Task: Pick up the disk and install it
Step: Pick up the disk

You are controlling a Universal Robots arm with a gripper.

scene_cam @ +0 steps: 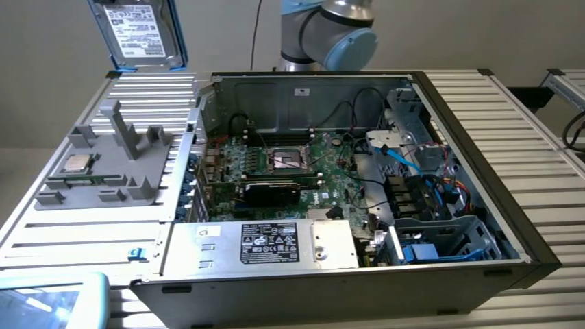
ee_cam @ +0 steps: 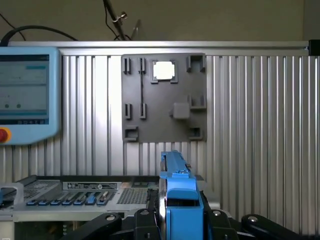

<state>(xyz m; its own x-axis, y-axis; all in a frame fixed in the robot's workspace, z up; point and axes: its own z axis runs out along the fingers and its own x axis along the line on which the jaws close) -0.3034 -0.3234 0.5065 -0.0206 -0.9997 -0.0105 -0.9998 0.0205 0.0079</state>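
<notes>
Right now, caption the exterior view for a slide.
The disk hangs above the table, beside the open computer case.

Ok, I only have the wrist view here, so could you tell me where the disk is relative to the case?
Observer: Outside it. The disk is lifted well clear of the table, toward the exterior view's upper left of the case.
Operator: Thank you. Which way does its label face?
Observer: The label faces the exterior camera, with the blue carrier framing it.
Operator: And is the case open?
Observer: Yes. The motherboard shows in the middle, and blue cables run at the exterior view's right.
</notes>
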